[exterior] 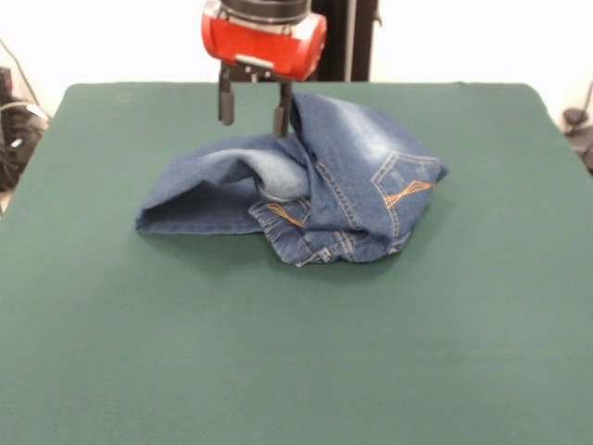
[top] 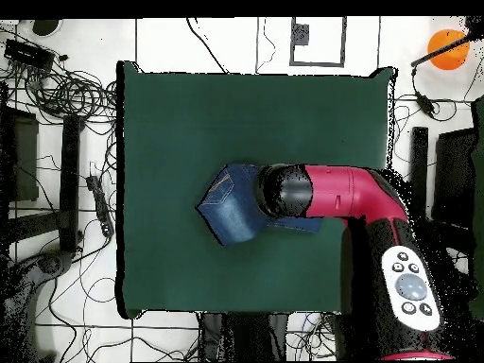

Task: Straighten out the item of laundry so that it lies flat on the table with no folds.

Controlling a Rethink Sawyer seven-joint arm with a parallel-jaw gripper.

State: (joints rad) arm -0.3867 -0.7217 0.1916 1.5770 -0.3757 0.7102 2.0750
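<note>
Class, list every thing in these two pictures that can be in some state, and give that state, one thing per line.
jeans: crumpled in a folded heap, not flat, one leg lying out to the side.
tool: open, fingers spread, poised above the heap, holding nothing.
table: green cover smooth, bearing only the jeans.

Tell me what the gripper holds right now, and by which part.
Nothing. The gripper hangs open above the crumpled jeans, both jaws clear of the fabric, nothing pinched between the jaws.
</note>
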